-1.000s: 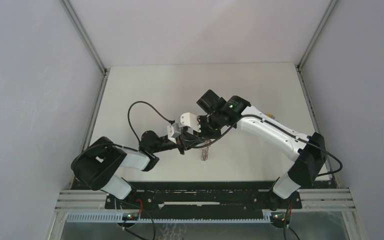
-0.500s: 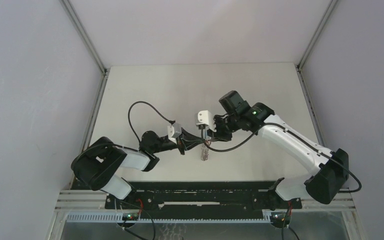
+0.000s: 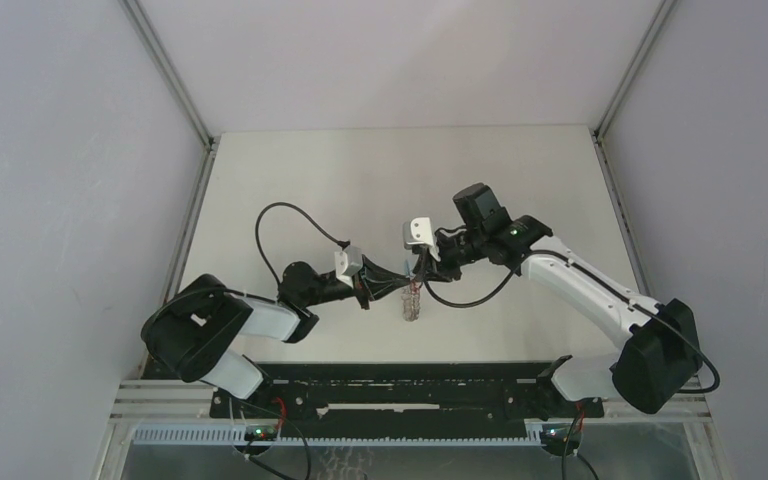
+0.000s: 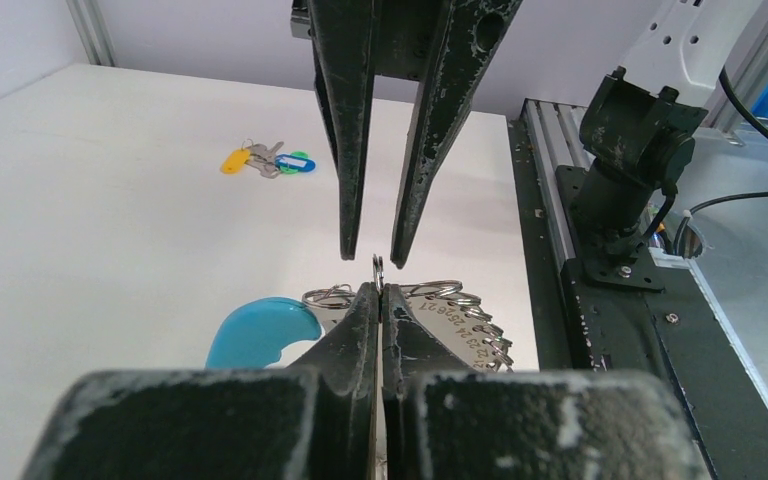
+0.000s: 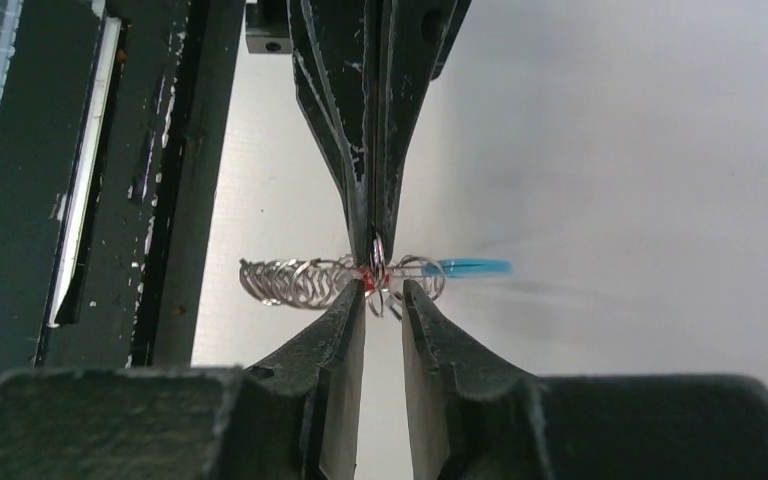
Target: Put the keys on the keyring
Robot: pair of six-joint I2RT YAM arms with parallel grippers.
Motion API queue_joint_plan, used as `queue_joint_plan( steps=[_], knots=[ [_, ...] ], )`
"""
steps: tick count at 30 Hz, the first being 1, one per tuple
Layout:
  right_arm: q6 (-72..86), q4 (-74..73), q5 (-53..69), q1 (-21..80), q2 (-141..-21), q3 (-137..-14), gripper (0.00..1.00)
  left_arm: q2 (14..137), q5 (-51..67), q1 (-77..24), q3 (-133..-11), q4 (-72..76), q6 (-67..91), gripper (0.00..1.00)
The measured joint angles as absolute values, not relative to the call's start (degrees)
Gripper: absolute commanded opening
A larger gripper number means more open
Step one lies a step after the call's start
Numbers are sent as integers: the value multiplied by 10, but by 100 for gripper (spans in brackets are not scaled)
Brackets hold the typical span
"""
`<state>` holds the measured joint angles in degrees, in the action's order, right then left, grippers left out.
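Silvery-grey row of small wire rings on the keyring point(image 5: 290, 280) hangs in the air above the white tabletop point(image 4: 110, 230), clamped at a thin wire loop by the left end effector point(image 4: 378, 292), whose 2 fingers are pressed tight together on it. The row of rings droops to one side of the grip and the keyring's bright blue plastic segment point(image 4: 260, 332) juts out to the other.

The right end effector point(image 5: 385, 290) meets it head-on from the opposite direction. Its 2 fingers stand slightly apart, their tips flanking the wire loop where it pokes out past the left fingertips. They are not closed on anything. A small red fleck shows right at the clamping point in the right wrist view, too small to identify.

A small bunch of keys point(image 4: 265, 160) lies flat on the tabletop well apart from both end effectors, with 1 yellow head, 1 blue-teal head and bare metal blades between them.

In the overhead view both arms reach inward and meet near the middle of the tabletop, the row of rings dangling beneath the junction.
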<state>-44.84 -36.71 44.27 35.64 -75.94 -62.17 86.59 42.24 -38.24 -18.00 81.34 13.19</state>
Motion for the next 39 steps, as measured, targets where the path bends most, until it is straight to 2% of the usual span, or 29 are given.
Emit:
queue_joint_plan(
  steps=[15,16,19,21,22,24,28,39],
  knots=[
    [-450,-342,499,347,-792,-622,13,862,423,-382,-180,807,135,0],
    [-451,-342,501,346,-794,-622,12,862,423,-382,-180,805,135,0],
    [-455,-346,504,346,-800,-622,0,862,422,-382,-180,800,135,0],
    [-457,-349,503,346,-802,-621,0,862,422,-382,-180,795,134,0],
    [-457,-350,503,346,-803,-621,0,862,422,-382,-180,794,134,1],
    [-457,-351,499,346,-803,-621,0,862,422,-382,-180,793,134,10],
    [-451,-360,461,360,-798,-622,0,862,418,-382,-180,795,134,22],
    [-441,-476,301,424,-803,-713,0,862,415,-382,-180,806,134,31]
  ],
)
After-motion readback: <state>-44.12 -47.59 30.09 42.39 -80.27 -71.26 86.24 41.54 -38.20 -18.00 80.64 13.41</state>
